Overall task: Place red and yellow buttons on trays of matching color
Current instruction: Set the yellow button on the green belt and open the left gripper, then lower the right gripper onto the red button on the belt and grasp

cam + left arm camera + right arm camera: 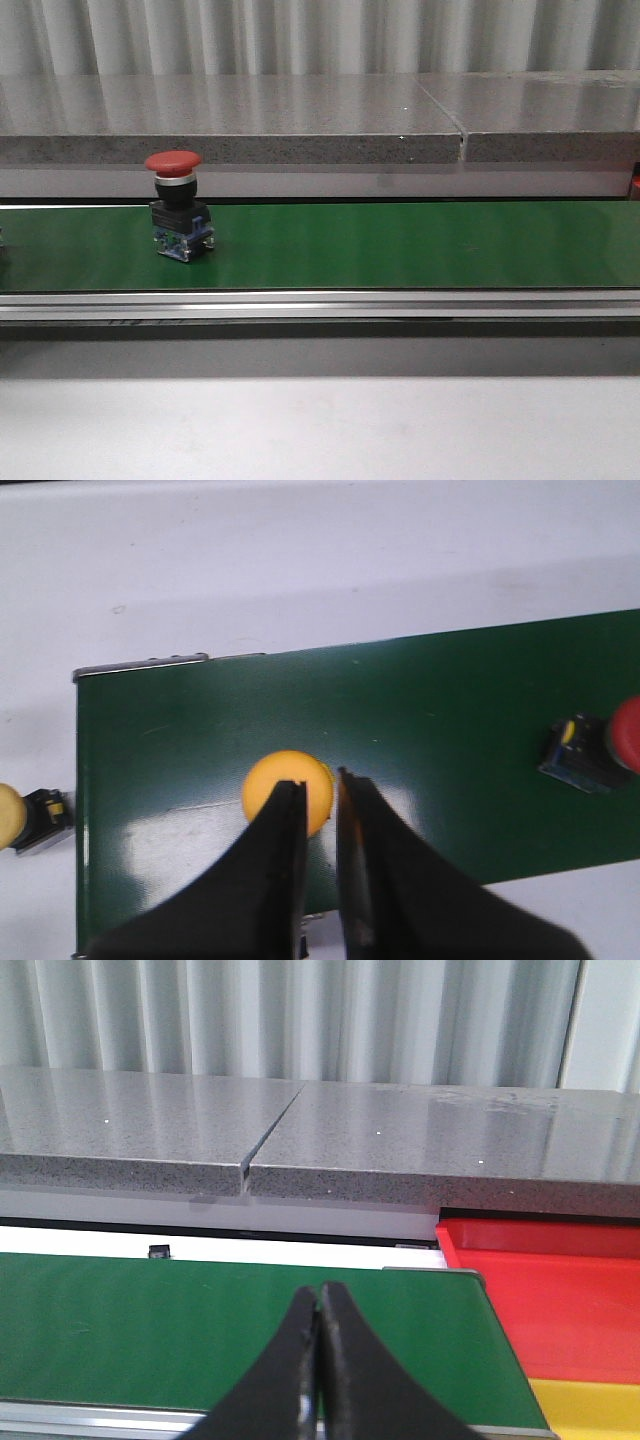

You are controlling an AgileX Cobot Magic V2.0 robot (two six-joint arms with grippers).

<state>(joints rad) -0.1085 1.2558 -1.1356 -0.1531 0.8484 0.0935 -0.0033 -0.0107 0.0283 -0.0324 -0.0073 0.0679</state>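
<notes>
A red button (175,215) with a black base stands upright on the green belt (400,245); the left wrist view shows the same red button (610,750) at the frame's edge. A yellow button (288,790) sits on the belt directly under my left gripper (320,780). Its jaws stand a narrow gap apart, above the cap and not around it. Another yellow button (12,815) stands upright on the white table beside the belt end. My right gripper (320,1290) is shut and empty over the belt, near the red tray (560,1280) and the yellow tray (590,1410).
A grey stone ledge (300,120) runs behind the belt, and a metal rail (320,305) runs along its front edge. White table (320,430) lies in front. Neither arm shows in the front view.
</notes>
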